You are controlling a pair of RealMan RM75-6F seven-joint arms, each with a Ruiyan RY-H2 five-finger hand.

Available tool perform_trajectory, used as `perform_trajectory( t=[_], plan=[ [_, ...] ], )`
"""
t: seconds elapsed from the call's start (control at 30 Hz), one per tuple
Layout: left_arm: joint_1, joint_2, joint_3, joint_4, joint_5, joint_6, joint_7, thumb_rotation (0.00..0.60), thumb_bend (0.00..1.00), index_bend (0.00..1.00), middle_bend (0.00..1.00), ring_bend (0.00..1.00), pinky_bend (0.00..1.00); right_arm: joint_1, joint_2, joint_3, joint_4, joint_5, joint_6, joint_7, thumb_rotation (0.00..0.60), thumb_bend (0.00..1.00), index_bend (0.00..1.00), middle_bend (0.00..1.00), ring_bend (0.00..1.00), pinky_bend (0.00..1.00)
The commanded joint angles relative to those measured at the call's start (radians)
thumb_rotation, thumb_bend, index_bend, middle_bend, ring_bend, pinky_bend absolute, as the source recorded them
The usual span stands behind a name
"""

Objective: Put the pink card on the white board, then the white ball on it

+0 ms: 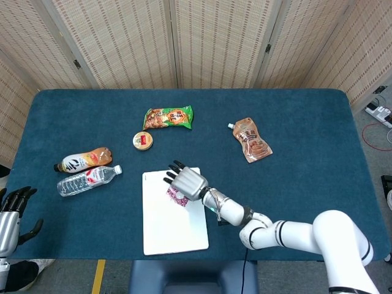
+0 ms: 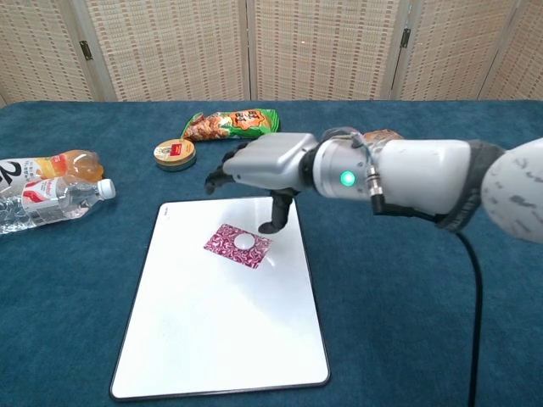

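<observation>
The pink patterned card [image 2: 238,245] lies on the upper part of the white board [image 2: 212,331], which rests flat on the blue table. The small white ball [image 2: 245,242] sits on the card, free of any finger. My right hand [image 2: 259,169] hovers just above and behind it, fingers spread, thumb pointing down beside the card, holding nothing. In the head view the right hand [image 1: 185,182] covers only part of the card [image 1: 174,196], and the ball shows on it; the board [image 1: 171,229] extends toward the near edge. My left hand [image 1: 11,215] hangs open off the table's near left corner.
A green snack bag [image 2: 231,125] and a round tin [image 2: 175,153] lie behind the board. A brown pouch [image 1: 252,140] is at the back right. Two bottles, one orange [image 2: 51,165] and one clear [image 2: 51,202], lie on their sides at the left.
</observation>
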Motion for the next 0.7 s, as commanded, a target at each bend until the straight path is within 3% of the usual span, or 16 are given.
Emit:
perform_trajectory(
  t=[0.03, 0.23, 0.43, 0.7],
  plan=[
    [-0.006, -0.002, -0.003, 0.002, 0.002, -0.004, -0.002, 0.6, 0.36, 0.19, 0.17, 0.18, 0.0, -0.094, 0.12, -0.041, -0.123, 0.005, 0.132, -0.038, 0.6, 0.33, 0.15, 0.15, 0.03, 0.0],
    [-0.023, -0.011, -0.013, 0.006, 0.009, -0.012, -0.004, 0.6, 0.36, 0.19, 0.17, 0.18, 0.0, -0.267, 0.285, -0.109, -0.288, 0.013, 0.361, -0.078, 0.6, 0.33, 0.14, 0.13, 0.05, 0.0],
    [-0.047, -0.017, -0.026, -0.009, 0.018, -0.023, 0.015, 0.6, 0.36, 0.19, 0.17, 0.18, 0.0, -0.47, 0.45, -0.202, -0.43, -0.073, 0.596, -0.01, 0.6, 0.33, 0.04, 0.07, 0.03, 0.0],
    [-0.066, -0.024, -0.03, -0.028, 0.021, -0.035, 0.045, 0.6, 0.36, 0.19, 0.17, 0.18, 0.0, -0.723, 0.528, -0.301, -0.391, -0.241, 0.879, 0.161, 0.6, 0.33, 0.02, 0.04, 0.0, 0.0]
  ],
)
